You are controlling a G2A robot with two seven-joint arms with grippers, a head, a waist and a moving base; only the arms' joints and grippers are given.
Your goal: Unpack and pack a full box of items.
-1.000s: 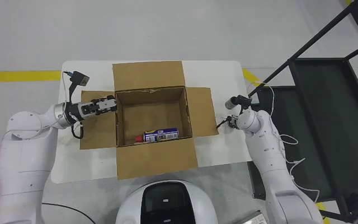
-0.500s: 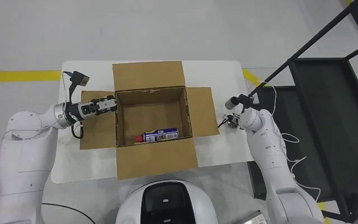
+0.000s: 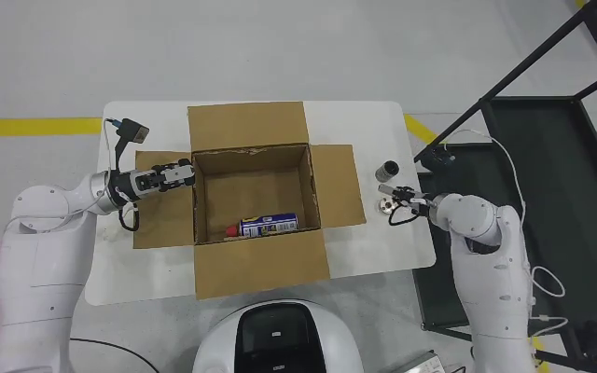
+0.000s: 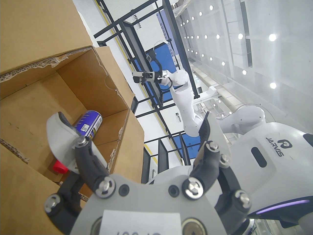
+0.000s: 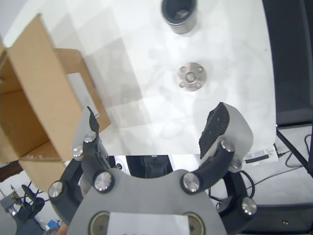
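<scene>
Right wrist view: right gripper fingers spread wide, holding nothing, above the table near a flat metal disc; a dark cylinder stands beyond; left gripper likewise spread and empty at the cardboard box left rim; inside, a spray can lies along the robot-side wall.

- box: brown corrugated cardboard, top open, four flaps folded outward; upright at the middle of the desk; inner rim edges torn.
- spray can: blue-and-white label, red cap; lies on its side on the box floor along the near wall, cap toward the robot's left.
- cylinder: short, dark, open-topped; upright on the desk to the right of the box, apart from it.
- flange disc: round, metal, drilled holes; flat on the desk near the cylinder.
</scene>
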